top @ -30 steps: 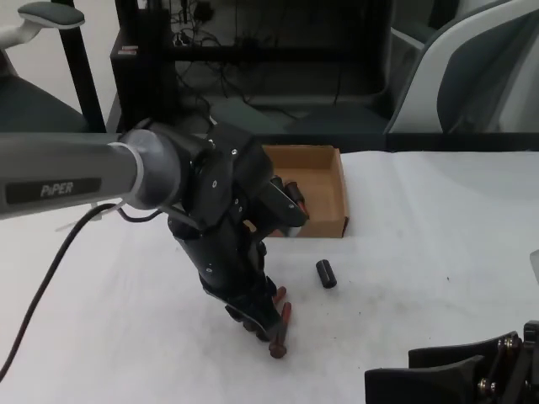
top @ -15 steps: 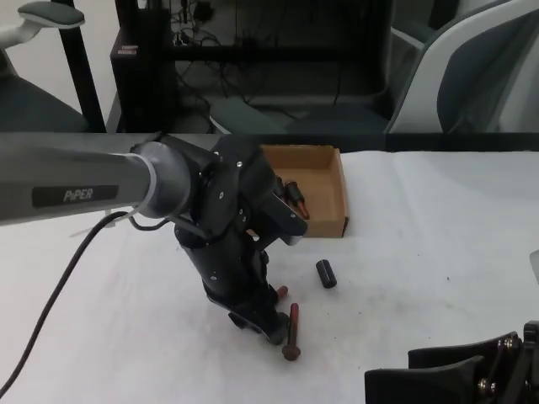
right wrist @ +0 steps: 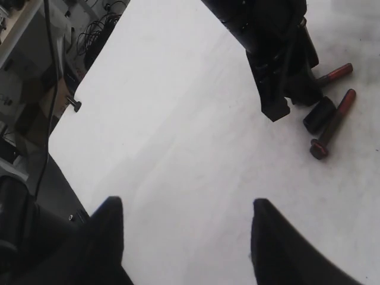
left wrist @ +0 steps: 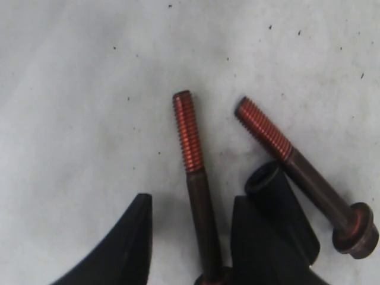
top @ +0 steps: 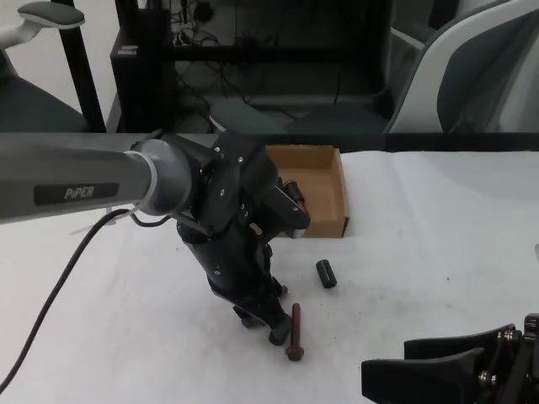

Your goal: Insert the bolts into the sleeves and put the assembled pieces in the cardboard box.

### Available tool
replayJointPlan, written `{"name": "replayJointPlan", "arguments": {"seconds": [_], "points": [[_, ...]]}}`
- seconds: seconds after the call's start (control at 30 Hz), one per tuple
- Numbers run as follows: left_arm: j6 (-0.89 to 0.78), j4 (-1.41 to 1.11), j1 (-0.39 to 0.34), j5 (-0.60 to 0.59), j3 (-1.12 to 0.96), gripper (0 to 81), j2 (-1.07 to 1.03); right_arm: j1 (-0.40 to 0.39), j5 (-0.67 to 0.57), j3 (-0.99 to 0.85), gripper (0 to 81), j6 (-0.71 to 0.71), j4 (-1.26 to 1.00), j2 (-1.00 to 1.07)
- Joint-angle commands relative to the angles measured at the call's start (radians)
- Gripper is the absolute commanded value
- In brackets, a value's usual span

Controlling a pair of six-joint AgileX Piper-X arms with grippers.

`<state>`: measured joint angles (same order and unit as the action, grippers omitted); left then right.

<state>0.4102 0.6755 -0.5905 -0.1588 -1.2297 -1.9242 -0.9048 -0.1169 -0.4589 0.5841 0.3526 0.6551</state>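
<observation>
My left gripper (top: 268, 324) points down at the white bench, open, with its fingers either side of a red-threaded bolt (left wrist: 195, 178) lying flat. A second bolt (left wrist: 303, 172) lies just outside one finger (left wrist: 267, 243), and a black sleeve (left wrist: 265, 178) rests between the two bolts. In the high view one bolt (top: 294, 332) shows beside the fingertips, and another black sleeve (top: 326, 273) lies apart, toward the cardboard box (top: 339, 189). My right gripper (right wrist: 190, 237) hovers open over the near right of the bench, holding nothing.
Dark and red pieces (top: 292, 195) lie inside the box. The left arm's bulky wrist (top: 232, 210) stands in front of the box's left part. The bench's back edge (top: 438, 151) runs behind the box; chairs and cables lie beyond.
The left gripper has shifted slightly right and lower. The bolt beside it moved right and now lies clear of the fingertips. The right gripper edged a little.
</observation>
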Motion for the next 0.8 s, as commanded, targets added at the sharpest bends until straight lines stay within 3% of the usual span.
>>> {"name": "replayJointPlan", "arguments": {"seconds": [0.0,0.33,0.4,0.53,0.77], "points": [[0.001,-0.007,-0.001,-0.007,-0.014,43.4,-0.008,0.002,-0.009,-0.001,62.4,-0.007,-0.011,-0.001],[0.001,-0.005,-0.001,-0.007,-0.014,42.4,-0.046,0.002,-0.009,-0.001,62.4,-0.01,-0.012,-0.001],[0.001,-0.005,-0.001,-0.007,-0.014,35.1,-0.046,0.002,-0.009,-0.001,62.4,-0.019,-0.013,-0.001],[0.001,0.012,-0.006,-0.007,-0.014,3.6,-0.044,0.002,-0.009,-0.001,62.4,-0.03,-0.013,-0.001],[0.081,0.118,-0.013,0.088,-0.038,1.7,-0.041,0.002,-0.009,-0.001,62.4,-0.03,-0.013,-0.001]]}}
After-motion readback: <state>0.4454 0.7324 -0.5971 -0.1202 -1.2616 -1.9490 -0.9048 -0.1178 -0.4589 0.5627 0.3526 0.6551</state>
